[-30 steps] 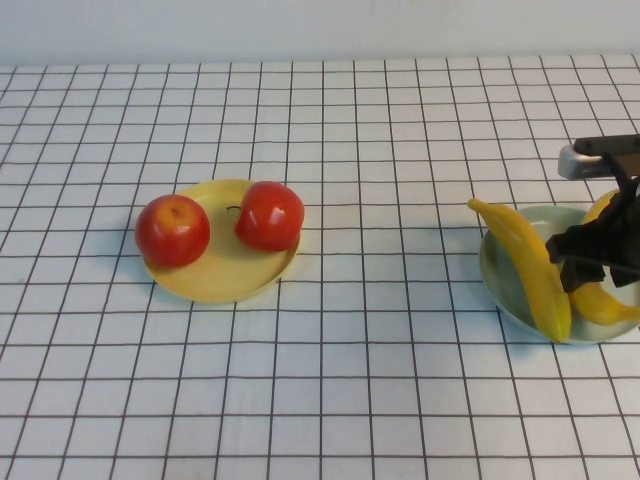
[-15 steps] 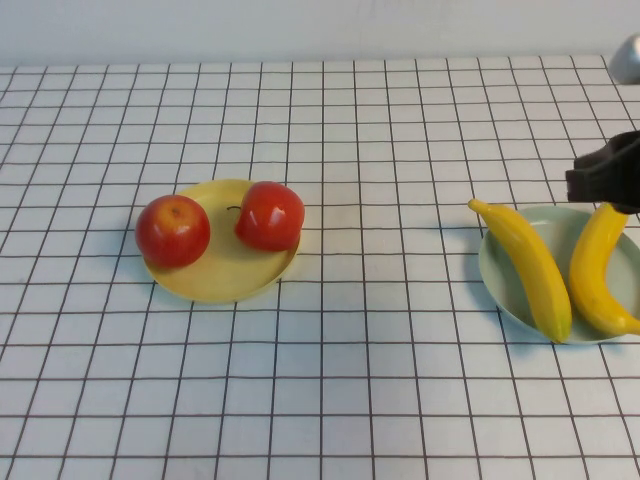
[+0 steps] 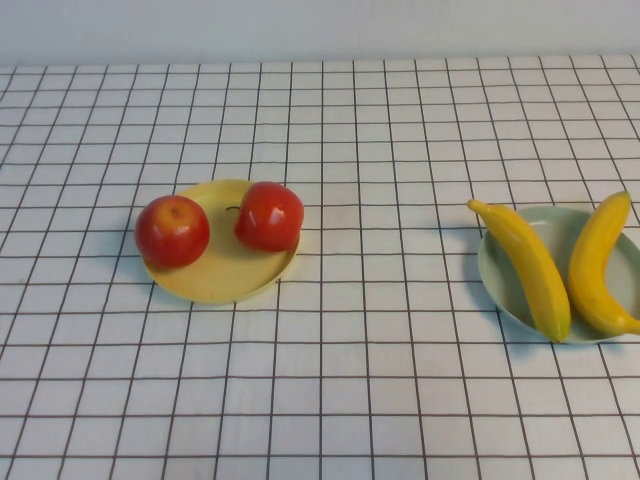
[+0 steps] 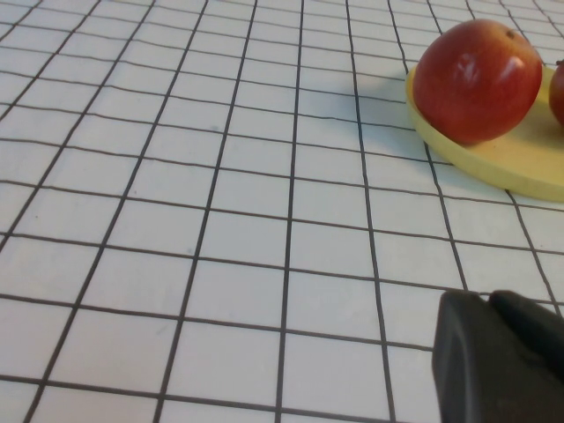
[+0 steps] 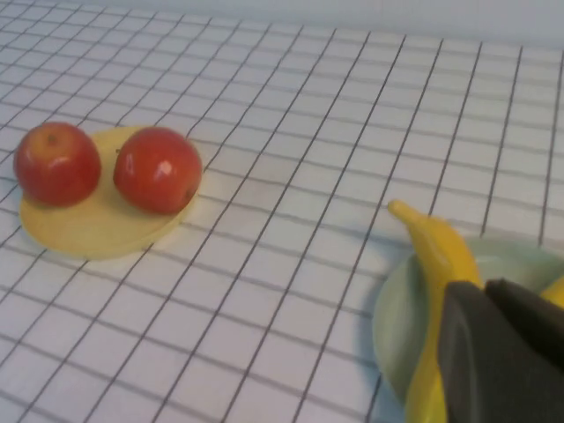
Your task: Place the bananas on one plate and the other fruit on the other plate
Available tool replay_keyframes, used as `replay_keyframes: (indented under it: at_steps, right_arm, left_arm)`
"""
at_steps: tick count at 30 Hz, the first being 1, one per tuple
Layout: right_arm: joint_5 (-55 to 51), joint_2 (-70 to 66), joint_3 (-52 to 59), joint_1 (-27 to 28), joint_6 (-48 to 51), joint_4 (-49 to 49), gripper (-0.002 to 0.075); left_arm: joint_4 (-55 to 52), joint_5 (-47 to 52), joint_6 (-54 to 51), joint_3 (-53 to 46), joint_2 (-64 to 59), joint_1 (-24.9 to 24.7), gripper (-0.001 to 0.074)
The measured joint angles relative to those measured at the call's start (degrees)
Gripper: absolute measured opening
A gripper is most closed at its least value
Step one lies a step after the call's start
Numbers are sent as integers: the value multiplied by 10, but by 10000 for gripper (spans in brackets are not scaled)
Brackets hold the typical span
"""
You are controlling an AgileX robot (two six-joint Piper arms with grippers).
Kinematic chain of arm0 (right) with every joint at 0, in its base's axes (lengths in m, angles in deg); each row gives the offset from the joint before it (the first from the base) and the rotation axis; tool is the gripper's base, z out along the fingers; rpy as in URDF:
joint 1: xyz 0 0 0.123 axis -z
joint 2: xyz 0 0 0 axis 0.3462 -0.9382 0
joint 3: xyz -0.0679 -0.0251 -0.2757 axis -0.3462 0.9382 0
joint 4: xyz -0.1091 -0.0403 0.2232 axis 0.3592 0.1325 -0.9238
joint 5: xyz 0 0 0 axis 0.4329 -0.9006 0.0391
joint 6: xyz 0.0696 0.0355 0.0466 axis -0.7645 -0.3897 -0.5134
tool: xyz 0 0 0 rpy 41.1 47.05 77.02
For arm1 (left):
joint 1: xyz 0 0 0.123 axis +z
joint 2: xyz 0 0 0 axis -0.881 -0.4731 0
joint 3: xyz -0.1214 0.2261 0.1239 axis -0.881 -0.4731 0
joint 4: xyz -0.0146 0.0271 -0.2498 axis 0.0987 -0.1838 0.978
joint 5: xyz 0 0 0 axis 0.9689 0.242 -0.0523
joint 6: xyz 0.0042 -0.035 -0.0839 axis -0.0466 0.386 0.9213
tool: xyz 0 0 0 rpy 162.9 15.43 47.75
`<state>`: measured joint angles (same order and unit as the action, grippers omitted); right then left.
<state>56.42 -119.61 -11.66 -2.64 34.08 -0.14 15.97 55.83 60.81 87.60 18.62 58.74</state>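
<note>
Two yellow bananas (image 3: 528, 268) (image 3: 597, 262) lie side by side on the pale blue-green plate (image 3: 497, 283) at the right. Two red apples (image 3: 173, 230) (image 3: 269, 215) sit on the pale yellow plate (image 3: 222, 283) at the left. Neither gripper shows in the high view. My left gripper (image 4: 491, 301) is shut and empty, low over the cloth and short of an apple (image 4: 477, 81) on the yellow plate (image 4: 493, 163). My right gripper (image 5: 486, 287) is shut and empty, above a banana (image 5: 436, 256) and the blue-green plate (image 5: 397, 326). Both apples (image 5: 57, 163) (image 5: 159, 169) show beyond it.
A white cloth with a black grid (image 3: 380, 380) covers the whole table. A pale wall (image 3: 320, 30) runs along the far edge.
My right gripper was at the second banana on the blue-green plate, then lifted off and left the high view to the right. That banana now lies free on the plate.
</note>
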Motion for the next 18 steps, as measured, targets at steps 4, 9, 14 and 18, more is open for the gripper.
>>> replay_keyframes:
  at_steps: [4, 9, 14, 18]
  right_arm:
    - [156, 23, 67, 0, 29, 37, -13]
    - [315, 24, 157, 0, 46, 41, -14]
    - [329, 61, 236, 19, 48, 29, -14]
    - [329, 141, 297, 62, 60, -9, -14]
  left_arm:
    - [0, 0, 0, 0, 0, 0, -1]
    - [0, 0, 0, 0, 0, 0, -1]
    - [0, 0, 0, 0, 0, 0, -1]
    - [0, 0, 0, 0, 0, 0, -1]
